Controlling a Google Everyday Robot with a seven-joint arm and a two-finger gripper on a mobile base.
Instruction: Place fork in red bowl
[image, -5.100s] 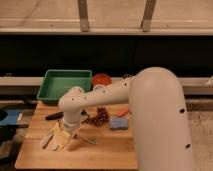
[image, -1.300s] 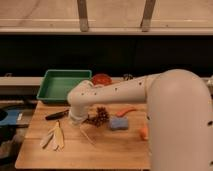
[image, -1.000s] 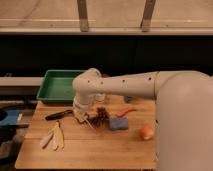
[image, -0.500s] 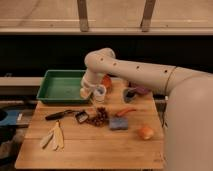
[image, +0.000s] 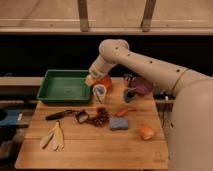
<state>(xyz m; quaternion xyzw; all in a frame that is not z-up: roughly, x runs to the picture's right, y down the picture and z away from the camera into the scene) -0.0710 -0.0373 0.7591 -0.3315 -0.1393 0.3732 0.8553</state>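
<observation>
Orange-red bowl (image: 106, 81), bench's far edge; gripper (image: 99, 93) at its left rim; grip indeterminable; fork not discernible.

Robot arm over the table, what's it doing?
The robot's white arm reaches over the wooden table. Its pincer hangs at the left edge of the round orange-red bowl, beside the green rectangular tray. Its job is putting a slim silvery fork in that bowl, but the fork is hard to make out.
</observation>
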